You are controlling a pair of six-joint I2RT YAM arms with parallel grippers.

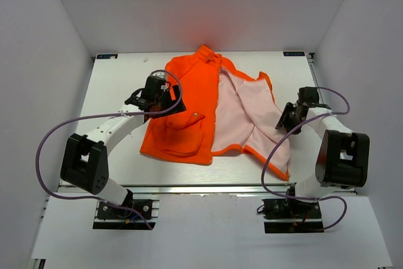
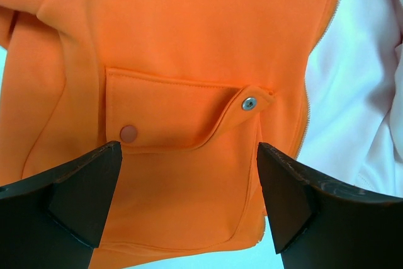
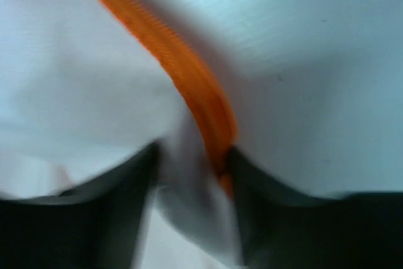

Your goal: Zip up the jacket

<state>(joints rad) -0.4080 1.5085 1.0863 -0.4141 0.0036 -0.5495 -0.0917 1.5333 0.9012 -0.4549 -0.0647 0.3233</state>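
The orange jacket lies open on the table, its right half folded out to show the pale lining. My left gripper hovers open over the left front panel; its wrist view shows a flap pocket with a metal snap, the zipper teeth, and nothing between the fingers of the left gripper. My right gripper is at the outer edge of the folded-out half. In its blurred wrist view the orange hem and lining are bunched between the jaws of the right gripper.
The white table is enclosed by grey walls on three sides. A purple cable loops beside the left arm and another near the right arm. Bare table surface shows beside the hem.
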